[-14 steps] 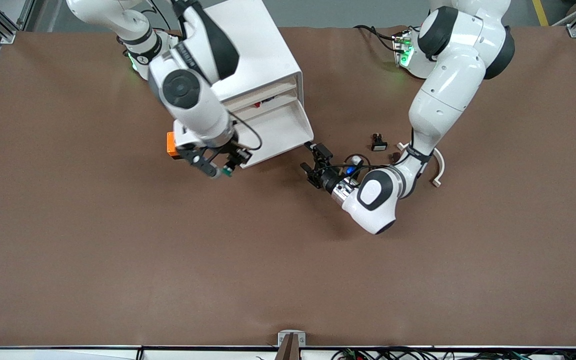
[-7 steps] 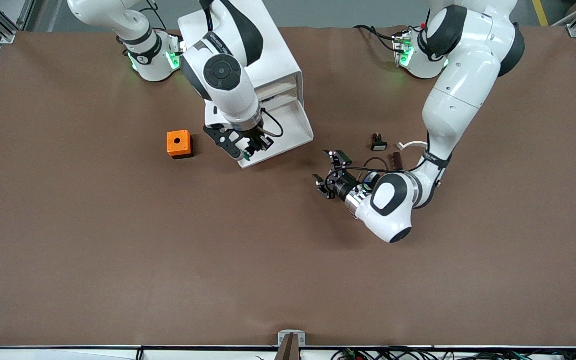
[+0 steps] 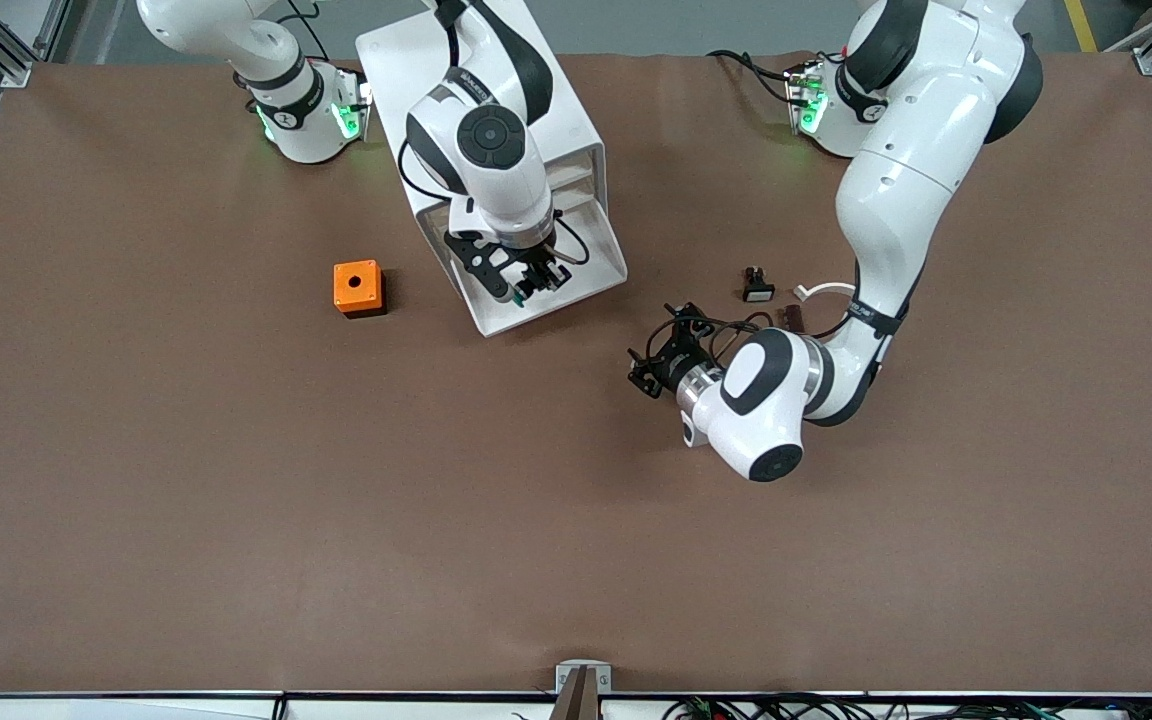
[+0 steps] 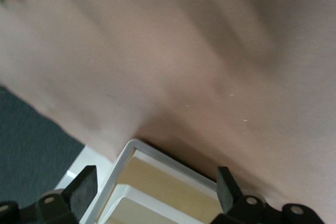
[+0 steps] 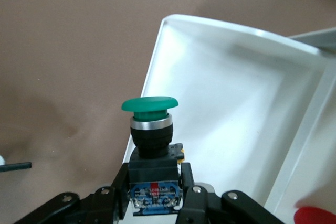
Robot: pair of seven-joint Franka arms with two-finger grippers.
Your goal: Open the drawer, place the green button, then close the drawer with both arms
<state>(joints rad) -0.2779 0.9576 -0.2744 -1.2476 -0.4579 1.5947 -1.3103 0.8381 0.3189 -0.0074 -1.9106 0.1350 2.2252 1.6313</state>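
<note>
The white cabinet (image 3: pixel 496 90) stands near the right arm's base, its lowest drawer (image 3: pixel 591 262) pulled out toward the front camera. My right gripper (image 3: pixel 526 283) hangs over the open drawer, shut on the button. In the right wrist view the button's green cap (image 5: pixel 150 104) and its black-and-blue body sit between the fingers (image 5: pixel 202 198), over the drawer's white floor (image 5: pixel 241 93). My left gripper (image 3: pixel 658 350) is open and empty, low over the table beside the drawer's corner. The left wrist view shows its spread fingers (image 4: pixel 84 187) and the cabinet's frame (image 4: pixel 157 156).
An orange cube with a hole (image 3: pixel 357 288) lies beside the cabinet, toward the right arm's end. A small black part with a white face (image 3: pixel 757 288), a brown piece (image 3: pixel 794 318) and a white clip (image 3: pixel 821 292) lie by the left arm. Something red (image 5: pixel 315 216) shows inside the cabinet.
My right gripper carried the button from beside the orange cube to over the open drawer. My left gripper drew away from the drawer's corner and turned.
</note>
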